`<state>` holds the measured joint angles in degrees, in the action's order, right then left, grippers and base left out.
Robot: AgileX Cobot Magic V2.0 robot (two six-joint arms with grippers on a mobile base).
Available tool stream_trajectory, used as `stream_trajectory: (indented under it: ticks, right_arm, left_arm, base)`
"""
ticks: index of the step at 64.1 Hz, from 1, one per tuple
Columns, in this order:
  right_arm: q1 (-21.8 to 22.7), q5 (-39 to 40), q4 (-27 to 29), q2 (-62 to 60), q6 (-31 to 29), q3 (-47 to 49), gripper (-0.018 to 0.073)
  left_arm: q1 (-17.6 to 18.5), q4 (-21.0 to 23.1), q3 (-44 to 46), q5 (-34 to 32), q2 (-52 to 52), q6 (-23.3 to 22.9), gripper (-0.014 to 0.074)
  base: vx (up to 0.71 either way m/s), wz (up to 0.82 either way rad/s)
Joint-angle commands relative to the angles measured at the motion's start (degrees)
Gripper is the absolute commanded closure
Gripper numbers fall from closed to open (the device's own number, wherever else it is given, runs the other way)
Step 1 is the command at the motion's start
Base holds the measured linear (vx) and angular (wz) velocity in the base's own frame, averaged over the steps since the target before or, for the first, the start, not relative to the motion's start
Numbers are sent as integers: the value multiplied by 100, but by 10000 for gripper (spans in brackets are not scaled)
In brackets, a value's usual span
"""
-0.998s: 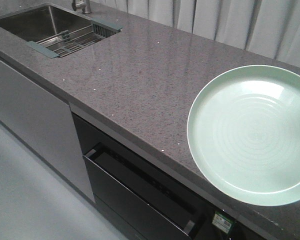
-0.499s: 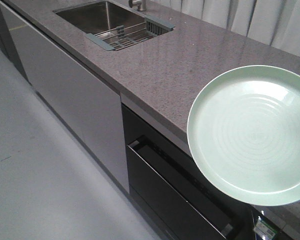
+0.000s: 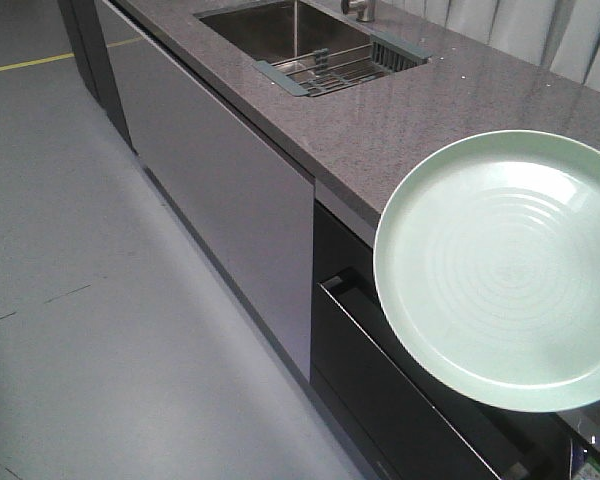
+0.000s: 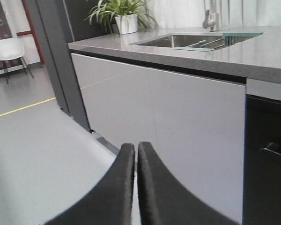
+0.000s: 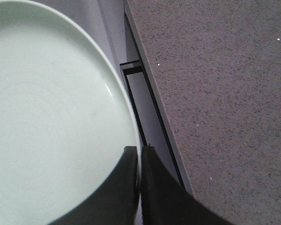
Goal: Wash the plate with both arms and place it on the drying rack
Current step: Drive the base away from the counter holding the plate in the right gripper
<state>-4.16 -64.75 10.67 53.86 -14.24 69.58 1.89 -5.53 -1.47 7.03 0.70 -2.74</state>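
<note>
- Floor (image 3: 100, 300) fills the left of the front view, far more of it than a second ago, and a yellow line (image 3: 40, 63) now shows in the upper left corner.
- Sink (image 3: 270, 25) has slid from the upper left corner to the upper centre. The rack (image 3: 340, 70) lies across its right end, wires over the basin, with the tap (image 3: 360, 10) just behind.
- Counter (image 3: 430, 110) has shifted right with it, and the grey cabinet front (image 3: 230, 220) and dark drawer (image 3: 380, 390) below now take the middle of the frame.
- Plate (image 3: 500, 270) sits at the right edge just where it sat in the frame before, face to the camera, while everything behind it moved. It is being carried, off the counter and well apart from the sink.
- Left gripper (image 4: 136, 148), in its wrist view, has its jaws pressed together on nothing and points at the cabinet front, with the sink in the upper right.
- Right gripper (image 5: 139, 152), in its wrist view, has its jaws pinched on the plate's rim at lower centre, one finger inside and one outside. The counter edge lies to the right.
- My reading is that the base is turning or travelling along the counter toward the sink. Washing has not begun, and the plate is not yet on the rack.
</note>
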Motion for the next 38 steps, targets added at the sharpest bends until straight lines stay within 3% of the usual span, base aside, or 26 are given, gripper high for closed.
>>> stream_trajectory:
  ticks: [1,38]
  right_arm:
    - [40,350,56,-44,22,151,567]
    - [40,344,56,-44,22,151,567]
  left_arm:
    - [34,12,-151,-388,85,-61,594]
    - [34,12,-151,-388,85,-61,594]
  base:
    - [-2,25]
    - [-1,31]
